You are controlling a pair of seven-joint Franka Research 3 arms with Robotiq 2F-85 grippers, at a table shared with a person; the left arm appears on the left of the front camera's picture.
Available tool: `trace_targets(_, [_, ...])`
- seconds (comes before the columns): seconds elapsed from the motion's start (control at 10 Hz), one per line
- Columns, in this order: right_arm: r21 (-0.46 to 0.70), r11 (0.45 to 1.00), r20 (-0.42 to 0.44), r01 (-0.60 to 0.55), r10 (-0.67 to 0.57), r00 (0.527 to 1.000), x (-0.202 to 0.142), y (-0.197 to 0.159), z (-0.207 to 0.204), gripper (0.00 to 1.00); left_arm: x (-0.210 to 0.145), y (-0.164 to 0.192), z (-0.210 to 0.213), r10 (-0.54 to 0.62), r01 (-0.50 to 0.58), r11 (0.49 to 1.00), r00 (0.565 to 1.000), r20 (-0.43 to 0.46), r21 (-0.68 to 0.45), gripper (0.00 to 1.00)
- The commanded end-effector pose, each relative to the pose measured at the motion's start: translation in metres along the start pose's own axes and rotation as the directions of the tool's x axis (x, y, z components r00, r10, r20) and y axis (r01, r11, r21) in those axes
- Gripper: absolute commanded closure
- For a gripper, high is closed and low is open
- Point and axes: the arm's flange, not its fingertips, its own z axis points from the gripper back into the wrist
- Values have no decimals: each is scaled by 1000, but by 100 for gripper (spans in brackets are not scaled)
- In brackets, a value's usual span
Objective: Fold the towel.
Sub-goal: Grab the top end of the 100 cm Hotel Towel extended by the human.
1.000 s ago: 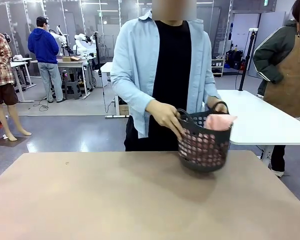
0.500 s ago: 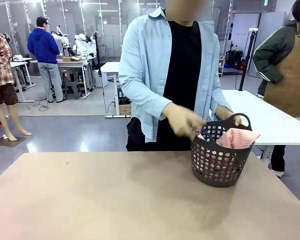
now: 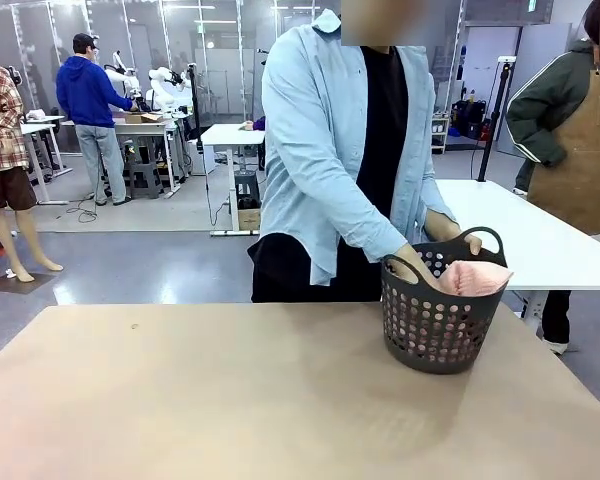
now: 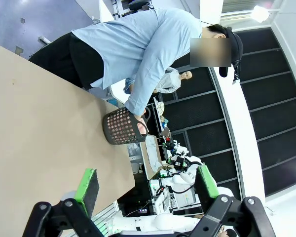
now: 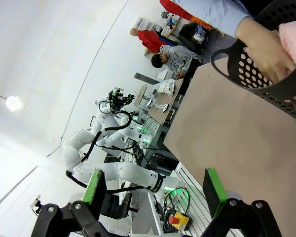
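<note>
The towel [image 3: 472, 277] lies bunched in the perforated basket [image 3: 435, 335] at the far right of the desk [image 3: 230, 400]. A person's hand [image 3: 412, 265] grips the rim, probably to unload it. The left gripper [image 4: 146, 181] and right gripper [image 5: 154, 190] hang clear, jaws apart and empty, leaving that area free.

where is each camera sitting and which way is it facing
front view: fixed on the robot's side, facing across the table at the person, hand at the basket holding the towel.
left wrist view: on the left wrist, rolled, looking past open left fingers along the table to basket and person.
right wrist view: on the right wrist, rolled, looking past open right fingers at the basket and hand.
shared: all three show the basket.
</note>
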Motion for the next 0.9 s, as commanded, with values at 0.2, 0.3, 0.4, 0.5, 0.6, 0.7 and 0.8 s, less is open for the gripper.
trace_targets(0.2, [-4,1000,5,-3,3,1000,1,1,0,0,1,-1,-1,-6,6,1000,1000,10,2,0])
trace_targets(0.3, [-4,1000,5,-3,3,1000,1,1,0,0,1,-1,-1,-6,6,1000,1000,10,2,0])
trace_targets(0.4, [-4,1000,5,-3,3,1000,1,1,0,0,1,-1,-1,-6,6,1000,1000,10,2,0])
trace_targets(0.5, [-4,1000,5,-3,3,1000,1,1,0,0,1,-1,-1,-6,6,1000,1000,10,2,0])
trace_targets(0.6, [-4,1000,5,-3,3,1000,1,1,0,0,1,-1,-1,-6,6,1000,1000,10,2,0])
trace_targets(0.7, [-4,1000,5,-3,3,1000,1,1,0,0,1,-1,-1,-6,6,1000,1000,10,2,0])
trace_targets(0.8, [-4,1000,5,-3,3,1000,1,1,0,0,1,-1,-1,-6,6,1000,1000,10,2,0])
